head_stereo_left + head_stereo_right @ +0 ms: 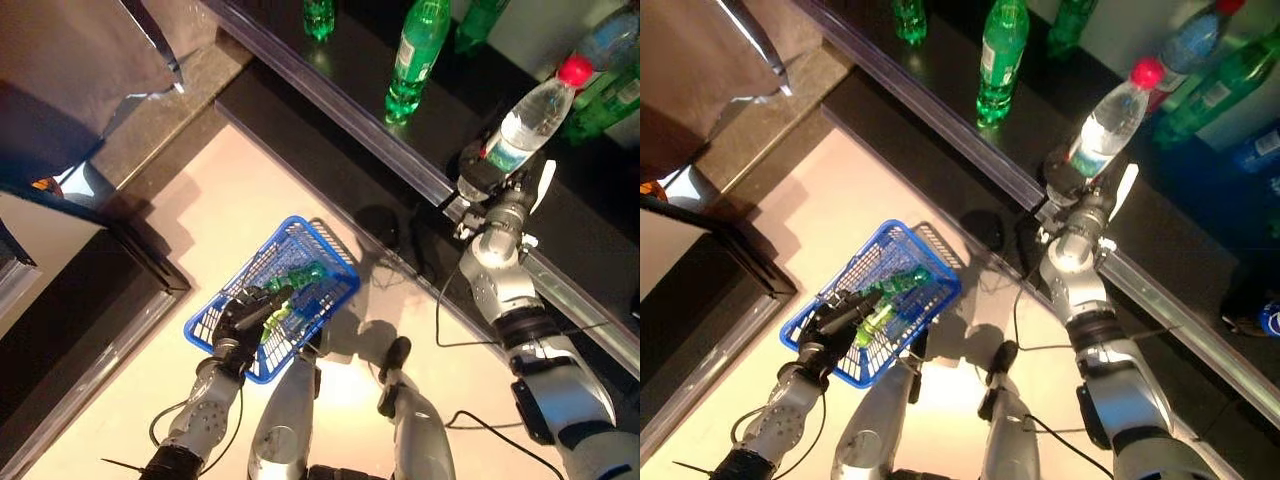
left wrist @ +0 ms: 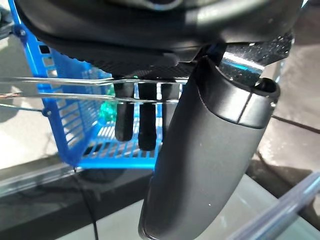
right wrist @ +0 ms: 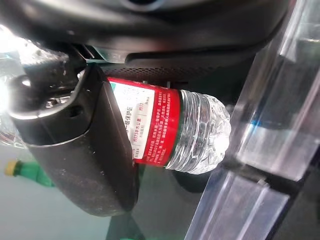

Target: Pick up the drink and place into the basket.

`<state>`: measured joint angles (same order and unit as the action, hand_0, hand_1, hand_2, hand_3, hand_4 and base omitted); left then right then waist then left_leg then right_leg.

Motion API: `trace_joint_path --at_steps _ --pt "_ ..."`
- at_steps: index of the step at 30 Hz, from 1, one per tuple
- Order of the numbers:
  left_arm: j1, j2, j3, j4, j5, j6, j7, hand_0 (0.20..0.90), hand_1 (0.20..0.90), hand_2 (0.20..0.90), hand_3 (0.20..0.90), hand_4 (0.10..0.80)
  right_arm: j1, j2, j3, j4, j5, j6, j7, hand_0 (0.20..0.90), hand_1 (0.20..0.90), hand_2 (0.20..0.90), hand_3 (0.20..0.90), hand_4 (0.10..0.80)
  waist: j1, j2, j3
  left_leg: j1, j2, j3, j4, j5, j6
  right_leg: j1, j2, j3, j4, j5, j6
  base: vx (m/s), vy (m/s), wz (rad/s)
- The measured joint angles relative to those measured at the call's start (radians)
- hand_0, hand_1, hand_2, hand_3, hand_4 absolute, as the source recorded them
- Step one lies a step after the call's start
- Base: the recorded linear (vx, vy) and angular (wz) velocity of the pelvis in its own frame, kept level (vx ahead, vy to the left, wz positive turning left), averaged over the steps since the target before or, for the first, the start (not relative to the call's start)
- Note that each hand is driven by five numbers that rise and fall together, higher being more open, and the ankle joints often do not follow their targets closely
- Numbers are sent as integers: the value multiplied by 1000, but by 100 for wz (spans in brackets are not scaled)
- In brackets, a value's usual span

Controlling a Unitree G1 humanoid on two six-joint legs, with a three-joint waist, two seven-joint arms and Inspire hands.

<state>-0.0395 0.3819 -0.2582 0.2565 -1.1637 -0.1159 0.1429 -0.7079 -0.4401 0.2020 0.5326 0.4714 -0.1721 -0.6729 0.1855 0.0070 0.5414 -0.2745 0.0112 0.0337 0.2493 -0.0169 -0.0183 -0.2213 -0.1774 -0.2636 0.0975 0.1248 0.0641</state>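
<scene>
Gripping the clear plastic water bottle with a red cap (image 1: 522,122), the right hand (image 1: 487,177) must next carry it to the blue wire basket (image 1: 222,308), whose handle the left hand (image 1: 243,316) clasps.

I seem to be in a shop or a mock-up of one. A long dark counter (image 1: 340,110) with a metal edge runs from twelve to four o'clock, stocked with green soda bottles (image 1: 418,55) standing in a row. At seven o'clock I carry a blue plastic shopping basket (image 1: 262,300) above a pale tiled floor (image 1: 225,200).
</scene>
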Motion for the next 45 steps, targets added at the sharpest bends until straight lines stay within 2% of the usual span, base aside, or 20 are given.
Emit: trace_joint_path --at_steps 2,5,10,20,26,35,45 --pt "3 0 3 0 0 0 0 300 300 300 200 100 9 -1 -1 -14 -11 2 0 300 300 300 200 100 -2 -1 0 12 2 0 -14 5 -2 7 2 0 -4 0 -1 28 -40 -1" --pt "22 -3 6 0 0 0 0 300 300 300 200 100 79 -1 -7 -134 -46 35 4 300 300 300 200 100 1 -2 1 68 5 1 -64 17 -8 54 10 -3 -37 3 -2 37 -26 -1" --pt "53 -21 38 -3 2 17 -3 300 300 300 200 100 178 0 -5 -336 -146 41 54 300 300 300 200 100 0 -11 0 148 11 7 -130 27 -15 116 20 -2 -75 2 0 33 -30 -4" --pt "58 -23 66 -62 39 51 -5 300 300 300 200 100 209 4 5 -511 -208 45 180 300 300 300 200 100 -11 -46 -11 250 19 10 -215 46 -23 202 35 -2 -133 1 2 20 -10 -1" --pt "57 -22 93 -139 39 91 -5 300 300 300 200 100 211 4 40 -564 -236 76 235 300 300 300 200 100 -27 -50 -14 275 20 10 -234 49 -23 222 37 0 -144 1 2 6 2 -1" --pt "44 -11 101 -289 13 177 -27 300 300 300 200 100 262 9 162 -564 -234 130 347 300 300 300 200 100 -26 -50 -14 295 21 8 -247 50 -25 244 39 -3 -156 1 4 0 0 0" --pt "17 16 98 -351 -45 262 -73 300 300 300 200 100 280 52 226 -560 -235 157 365 300 300 300 200 100 -25 -48 -15 305 21 -20 -249 54 -27 270 37 -32 -158 -6 7 10 16 8"
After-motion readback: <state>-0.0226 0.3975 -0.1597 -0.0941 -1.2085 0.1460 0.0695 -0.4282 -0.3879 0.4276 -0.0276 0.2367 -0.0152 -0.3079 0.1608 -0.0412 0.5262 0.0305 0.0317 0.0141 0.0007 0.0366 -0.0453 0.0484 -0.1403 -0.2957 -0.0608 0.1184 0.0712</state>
